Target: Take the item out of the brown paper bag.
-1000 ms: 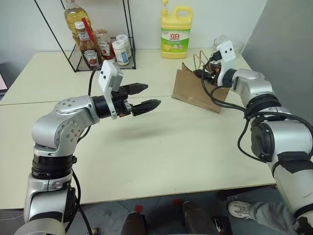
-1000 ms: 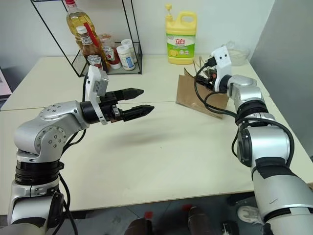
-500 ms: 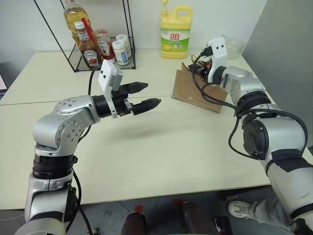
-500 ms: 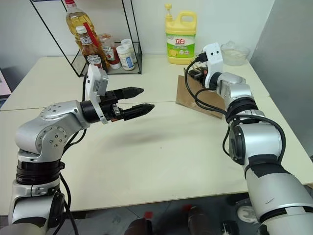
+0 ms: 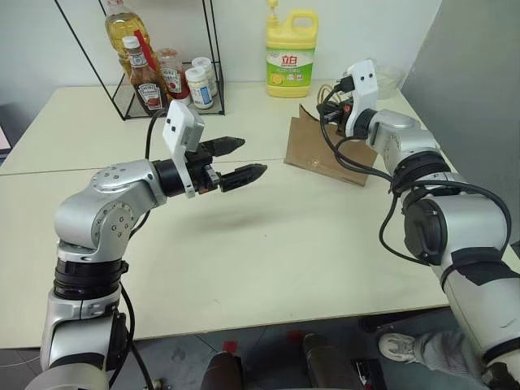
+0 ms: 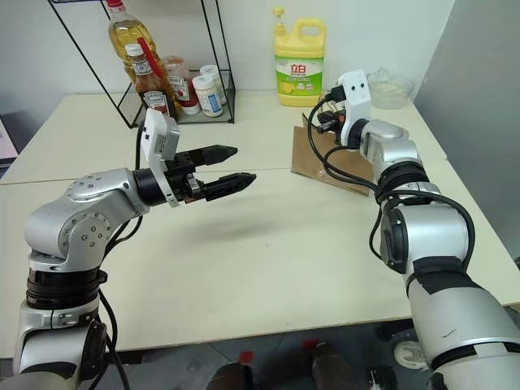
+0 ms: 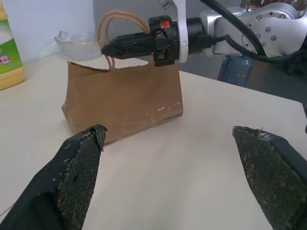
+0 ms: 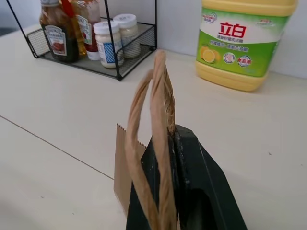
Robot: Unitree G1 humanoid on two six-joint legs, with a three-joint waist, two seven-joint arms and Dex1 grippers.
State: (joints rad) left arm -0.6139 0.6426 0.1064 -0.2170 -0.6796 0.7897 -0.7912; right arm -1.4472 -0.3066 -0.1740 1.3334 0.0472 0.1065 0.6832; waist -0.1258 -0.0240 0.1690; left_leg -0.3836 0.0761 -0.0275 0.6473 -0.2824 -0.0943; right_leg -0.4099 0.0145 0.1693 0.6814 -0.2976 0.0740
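From the left eye view I see my left gripper (image 5: 249, 159) held above the pale matte table (image 5: 268, 244), its two black tapered fingers spread wide with nothing between them. Well beyond its tips stands the brown paper bag (image 5: 317, 153), creased kraft paper with a saw-tooth top edge. My right gripper (image 5: 328, 112) is at the bag's top, by the handles.

In the right eye view, behind the right gripper stands a glossy yellow detergent jug (image 6: 301, 55). Behind the left gripper is a thin black wire rack (image 6: 183, 85) with sauce bottles and white-capped jars.

In the left wrist view the rough, grainy pads (image 7: 79, 167) stand far apart, and the bag sits between and beyond them. The right gripper lies level across the bag's top edge, its fingers pressed together on the tan twisted-cord handles (image 7: 117, 28). A clear glass bowl (image 7: 76, 40) is behind the bag.

In the right wrist view the two cord loops rise along the black fingers (image 8: 192, 177), pinched there. I cannot see the orange drink bottle; the inside of the bag is hidden from me.
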